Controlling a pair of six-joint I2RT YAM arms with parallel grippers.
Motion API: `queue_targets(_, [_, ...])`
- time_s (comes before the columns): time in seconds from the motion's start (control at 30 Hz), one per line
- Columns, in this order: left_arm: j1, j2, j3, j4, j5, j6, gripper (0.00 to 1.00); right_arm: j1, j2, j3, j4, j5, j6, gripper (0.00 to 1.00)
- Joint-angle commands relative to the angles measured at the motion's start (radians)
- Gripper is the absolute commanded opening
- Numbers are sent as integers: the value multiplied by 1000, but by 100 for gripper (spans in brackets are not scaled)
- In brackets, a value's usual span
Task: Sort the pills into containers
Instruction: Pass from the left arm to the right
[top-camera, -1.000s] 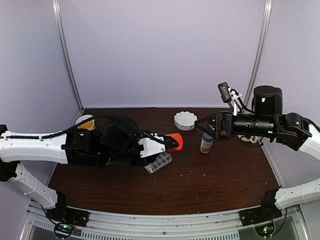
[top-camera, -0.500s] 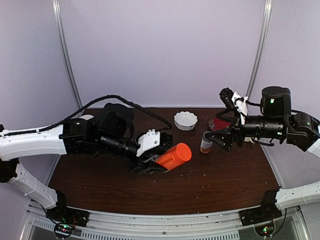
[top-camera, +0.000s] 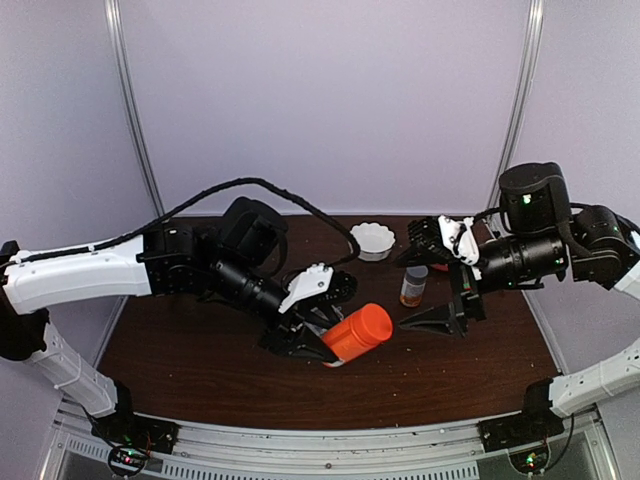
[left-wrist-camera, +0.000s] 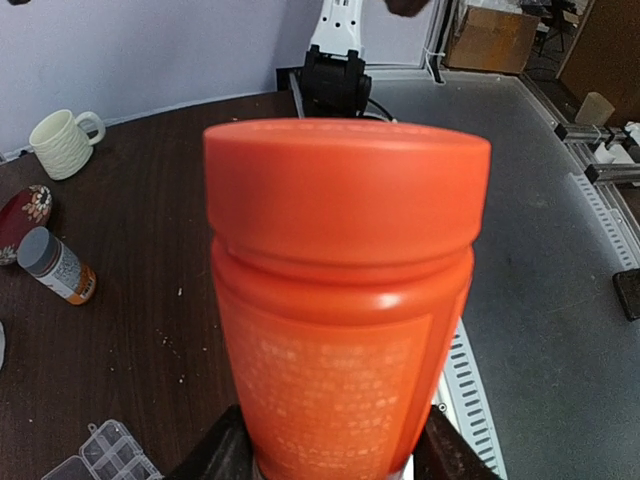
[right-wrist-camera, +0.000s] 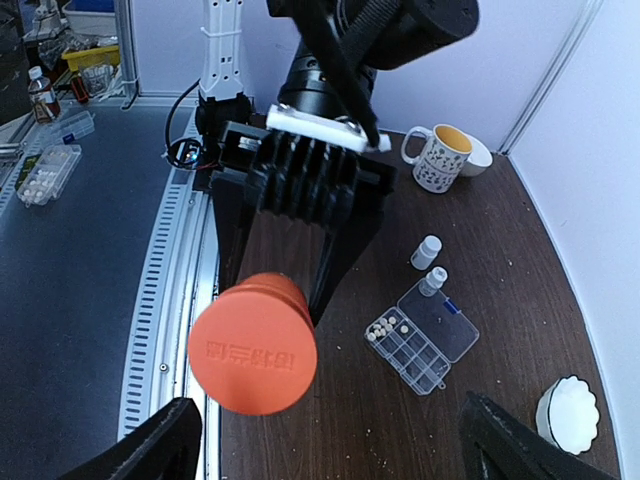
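At the left of the overhead view the left arm reaches across the dark table (top-camera: 180, 350). The left gripper (top-camera: 322, 348) is clamped on the lower end of an orange bottle (top-camera: 362, 330), with a finger (left-wrist-camera: 215, 455) pressed against each side. The bottle is held off the table and tilted, its capped end turned towards the other arm, so the right wrist view looks almost straight at the round cap. The pill organiser (right-wrist-camera: 425, 345) lies flat on the table close by the left gripper with its clear lid swung open. The gripper and bottle hide it from overhead. A few whitish pills (right-wrist-camera: 385, 326) sit in the compartments at one end of it. Two tiny white bottles (right-wrist-camera: 428, 250) stand upright just beside the organiser, one of them right at its lid's corner, and a mug (right-wrist-camera: 435, 157) stands farther off near the wall. To the right of the orange bottle, a white fluted bowl (top-camera: 372, 240) rests near the table's far edge. A small amber bottle (top-camera: 413, 285) with a grey cap stands upright in front of the bowl, and a red dish (left-wrist-camera: 18, 215) lies near it. At the far right, the right gripper (right-wrist-camera: 332, 402) hovers above the table facing the orange cap. Its fingers (right-wrist-camera: 165, 445) are spread wide apart with nothing between them, and it is clear of the bottle.
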Motion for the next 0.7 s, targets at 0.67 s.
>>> queue_targets(0.67, [4, 29, 76, -42, 46, 12, 0, 112, 166, 102, -86, 7, -47, 63])
